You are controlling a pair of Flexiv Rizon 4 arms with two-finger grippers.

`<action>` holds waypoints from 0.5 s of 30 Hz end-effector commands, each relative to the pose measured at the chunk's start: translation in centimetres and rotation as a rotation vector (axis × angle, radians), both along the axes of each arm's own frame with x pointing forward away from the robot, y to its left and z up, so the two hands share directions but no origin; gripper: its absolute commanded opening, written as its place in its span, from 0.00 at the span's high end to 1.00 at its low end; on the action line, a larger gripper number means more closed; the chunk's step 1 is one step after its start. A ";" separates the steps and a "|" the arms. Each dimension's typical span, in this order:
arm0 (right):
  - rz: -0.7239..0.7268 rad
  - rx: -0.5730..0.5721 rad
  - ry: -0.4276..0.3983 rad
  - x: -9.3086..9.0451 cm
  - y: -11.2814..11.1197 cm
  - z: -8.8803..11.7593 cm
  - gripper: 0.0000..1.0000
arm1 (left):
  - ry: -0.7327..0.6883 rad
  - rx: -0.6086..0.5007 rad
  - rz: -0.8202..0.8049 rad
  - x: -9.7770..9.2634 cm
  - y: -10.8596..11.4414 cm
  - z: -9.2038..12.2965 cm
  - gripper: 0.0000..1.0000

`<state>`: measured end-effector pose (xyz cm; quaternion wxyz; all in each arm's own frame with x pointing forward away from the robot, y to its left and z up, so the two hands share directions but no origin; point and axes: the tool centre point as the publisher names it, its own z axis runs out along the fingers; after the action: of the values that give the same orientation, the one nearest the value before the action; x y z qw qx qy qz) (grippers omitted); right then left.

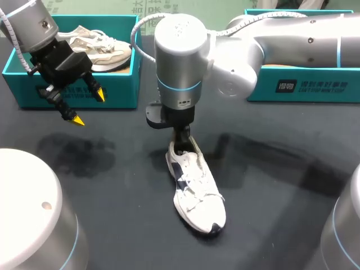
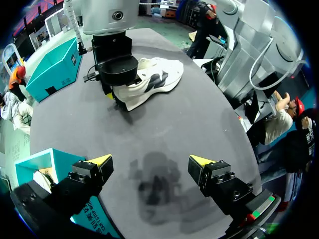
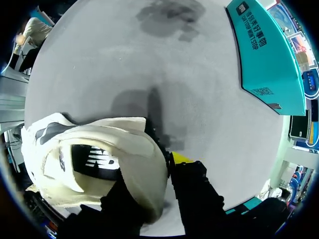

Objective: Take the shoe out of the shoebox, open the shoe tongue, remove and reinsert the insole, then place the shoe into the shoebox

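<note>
Head view: clamps the heel of the white shoe [image 1: 197,191] in the right gripper [image 1: 181,139], toe pointing toward the camera. Hangs the left gripper [image 1: 88,107] splayed wide near the shoebox [image 1: 121,89].

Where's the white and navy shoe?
In the head view, the shoe lies in the middle of the table, its heel pinched by the right gripper.

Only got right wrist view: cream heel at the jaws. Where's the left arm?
Observer: The left arm is in front of the teal cardboard shoebox at the table's left, left jaws open and empty.
Operator: Anything in that box?
Observer: A beige lace-up sneaker lies in it.
Operator: Which way does my shoe face?
Observer: The white lace-up sneaker with navy trim sits sole-down on the dark table, toe pointing away from the boxes.
</note>
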<state>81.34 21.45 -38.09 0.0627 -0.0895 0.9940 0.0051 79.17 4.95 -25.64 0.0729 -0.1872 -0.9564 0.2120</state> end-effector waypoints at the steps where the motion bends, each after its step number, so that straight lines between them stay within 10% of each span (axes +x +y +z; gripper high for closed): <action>1: -0.001 -0.001 0.001 -0.2 0.0 0.0 1.00 | -0.002 0.002 0.000 -0.1 0.0 0.0 0.00; 15: -0.039 -0.035 -0.043 -0.6 -1.4 5.3 1.00 | -0.002 0.002 0.000 -0.1 0.0 0.0 0.00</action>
<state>81.27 20.98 -35.38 0.0778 -0.0731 0.9942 -0.0135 79.16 4.95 -25.64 0.0729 -0.1872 -0.9564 0.2120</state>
